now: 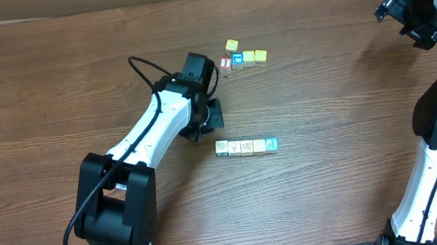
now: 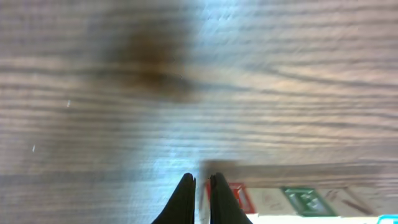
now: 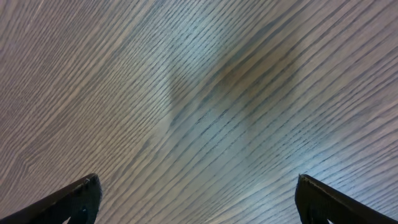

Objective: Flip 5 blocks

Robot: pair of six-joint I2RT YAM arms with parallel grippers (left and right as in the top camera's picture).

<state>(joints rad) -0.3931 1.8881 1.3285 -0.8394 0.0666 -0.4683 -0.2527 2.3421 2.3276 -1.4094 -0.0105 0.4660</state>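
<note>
Reading the scene from my left, I had the left hand [image 1: 208, 122] pinched fully together with nothing between its fingers. It sat low over the brown wood-grain counter [image 1: 49, 84], just up and left of the work. I judged that a closed tip suited this job, since a narrow point can tip one small cube without catching its neighbours.

Near it lay the row of five tiny wooden alphabet cubes [image 1: 246, 146], side by side and touching, none of them held. Three whitish cubes [image 1: 222, 148] sat at the left end, then a plain yellow cube [image 1: 259, 145], and a blue-faced cube [image 1: 271, 144] at the right end. Lined up like that, they could be turned one after another, starting, I supposed, at the left end nearest the hand.

The left wrist view showed coloured cube faces at its lower edge, just right of the fingertips, too blurred to name.

Beyond the row sat a separate cluster of small cubes [image 1: 246, 56], a red-lettered cube [image 1: 226, 62] among them. It lay apart from the row, so I treated it as not mine to touch.

Far to the right, the right hand [image 3: 198, 183] hung over bare wood with its fingers spread wide and empty. I judged it was parked there to leave room.
</note>
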